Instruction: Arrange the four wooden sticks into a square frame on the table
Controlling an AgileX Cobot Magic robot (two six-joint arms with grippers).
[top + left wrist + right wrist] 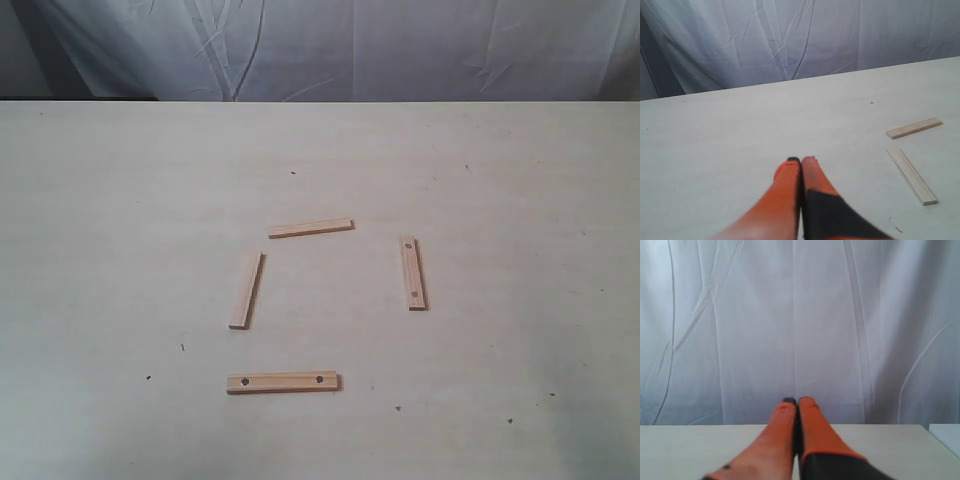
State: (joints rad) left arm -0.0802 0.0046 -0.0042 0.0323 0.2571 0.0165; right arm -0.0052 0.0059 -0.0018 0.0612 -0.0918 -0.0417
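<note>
Four pale wooden sticks lie apart on the table [120,220], loosely outlining a square with gaps at the corners. The far stick [310,228] lies crosswise, the left stick [246,290] and the right stick [413,272] run front to back, and the near stick [282,382] shows a dark hole near each end. No stick touches another. The left wrist view shows the far stick [914,128] and the left stick [912,175] off to the side of my left gripper [801,161], which is shut and empty. My right gripper [797,401] is shut and empty too, facing the curtain. Neither arm appears in the exterior view.
A white wrinkled curtain [330,45] hangs behind the table's far edge. A few tiny dark specks [293,172] dot the tabletop. In the right wrist view the table's corner edge [940,440] shows near the gripper.
</note>
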